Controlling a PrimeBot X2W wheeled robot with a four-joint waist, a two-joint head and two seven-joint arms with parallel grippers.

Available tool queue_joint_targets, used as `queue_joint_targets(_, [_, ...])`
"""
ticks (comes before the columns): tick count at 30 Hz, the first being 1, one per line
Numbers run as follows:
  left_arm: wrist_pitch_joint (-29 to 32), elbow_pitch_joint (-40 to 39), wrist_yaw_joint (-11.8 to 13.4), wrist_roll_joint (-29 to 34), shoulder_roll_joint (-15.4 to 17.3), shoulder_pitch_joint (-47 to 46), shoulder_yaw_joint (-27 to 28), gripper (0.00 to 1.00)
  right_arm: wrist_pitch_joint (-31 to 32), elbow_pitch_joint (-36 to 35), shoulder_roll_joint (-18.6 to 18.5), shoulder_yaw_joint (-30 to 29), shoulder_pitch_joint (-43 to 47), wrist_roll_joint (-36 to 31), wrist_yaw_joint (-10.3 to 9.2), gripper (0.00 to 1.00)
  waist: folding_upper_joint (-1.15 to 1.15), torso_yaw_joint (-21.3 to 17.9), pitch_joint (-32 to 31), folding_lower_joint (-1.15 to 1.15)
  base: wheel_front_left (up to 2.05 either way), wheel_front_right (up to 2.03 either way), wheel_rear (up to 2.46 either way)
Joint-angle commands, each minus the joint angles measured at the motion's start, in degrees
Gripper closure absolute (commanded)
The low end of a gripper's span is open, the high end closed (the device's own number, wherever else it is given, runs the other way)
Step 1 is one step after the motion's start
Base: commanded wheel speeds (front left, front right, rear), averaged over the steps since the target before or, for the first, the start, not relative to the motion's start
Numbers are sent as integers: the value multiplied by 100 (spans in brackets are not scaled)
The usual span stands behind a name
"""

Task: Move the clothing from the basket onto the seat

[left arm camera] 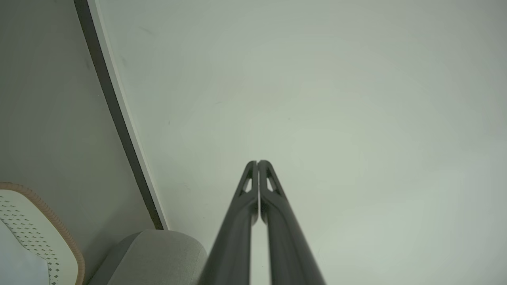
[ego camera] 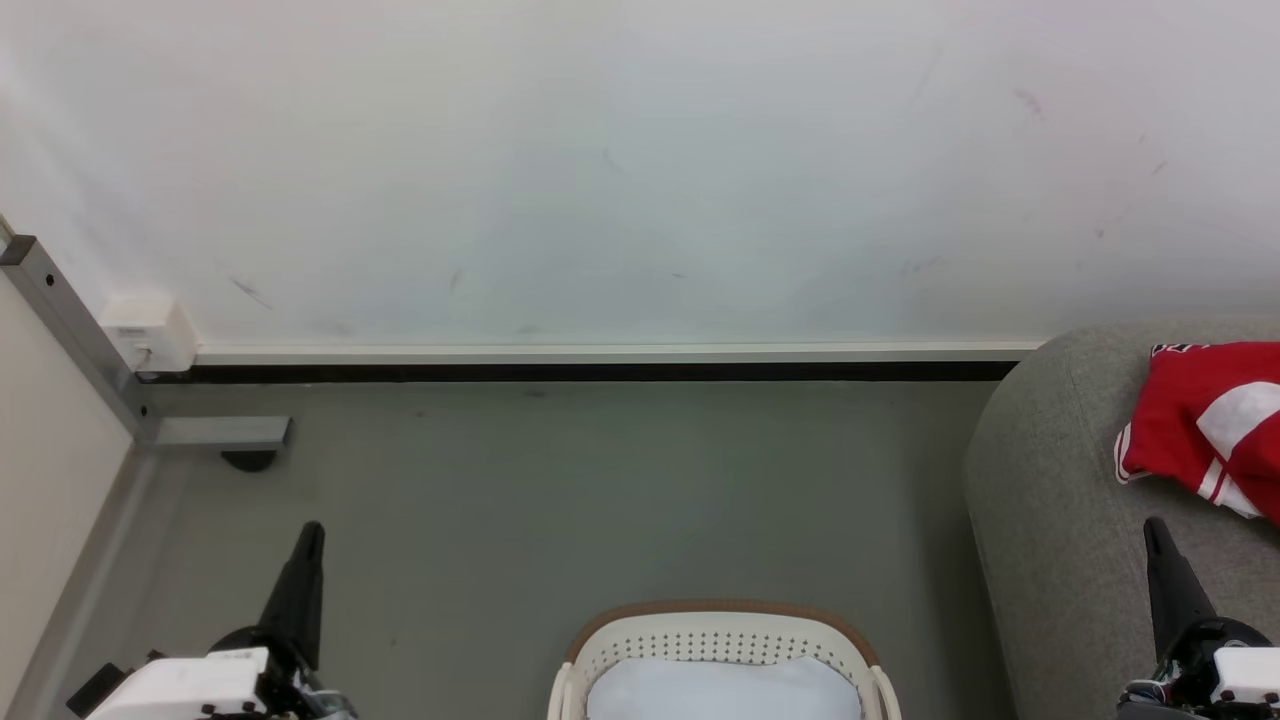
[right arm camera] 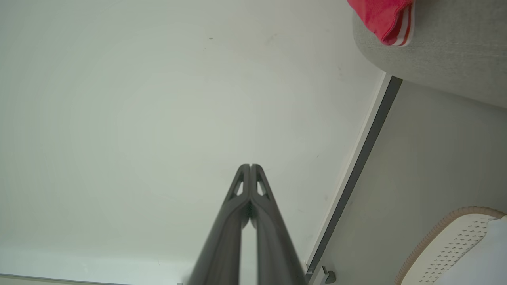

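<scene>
Red clothing (ego camera: 1205,425) with white panels and stripes lies on the grey seat (ego camera: 1050,520) at the right; its hem shows as clothing (right arm camera: 390,18) on the seat (right arm camera: 447,51) in the right wrist view. The cream basket (ego camera: 720,640) with a brown rim stands on the floor at bottom centre, with a plain white cloth (ego camera: 720,690) inside. Basket (left arm camera: 35,233) and basket (right arm camera: 443,245) corners show in the wrist views. My left gripper (ego camera: 312,530) is shut and empty at lower left, well left of the basket. My right gripper (ego camera: 1153,526) is shut and empty over the seat's front, below the clothing.
A white wall (ego camera: 640,170) with a dark skirting strip (ego camera: 600,371) runs behind the grey floor (ego camera: 560,500). At the left stand a metal frame post (ego camera: 70,330), a white box (ego camera: 150,330) and a metal foot (ego camera: 225,435). The seat (left arm camera: 154,253) corner shows in the left wrist view.
</scene>
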Motion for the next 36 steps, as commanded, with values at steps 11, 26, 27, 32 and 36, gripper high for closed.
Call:
queue_joint_targets(11, [23, -26, 3, -74, 23, -42, 16, 100, -57, -39, -82, 50, -39, 75, -12, 100, 0, 0, 0, 0, 0, 0, 0])
queue_joint_targets(26, [22, -27, 4, -74, 23, -41, 16, 100, -108, -58, -134, 114, -42, 130, -12, 100, 0, 0, 1, 0, 0, 0, 0])
queue_joint_targets(27, [22, -28, 4, -74, 23, -41, 16, 100, -110, -59, -137, 118, -42, 135, -12, 100, 0, 0, 1, 0, 0, 0, 0])
queue_joint_targets(32, [22, -28, 4, -74, 23, -41, 16, 100, -136, -64, -143, 137, -44, 134, -12, 100, 0, 0, 1, 0, 0, 0, 0])
queue_joint_targets(36, [22, -29, 4, -74, 23, -41, 16, 100, -148, -68, -151, 149, -44, 155, -12, 100, 0, 0, 1, 0, 0, 0, 0])
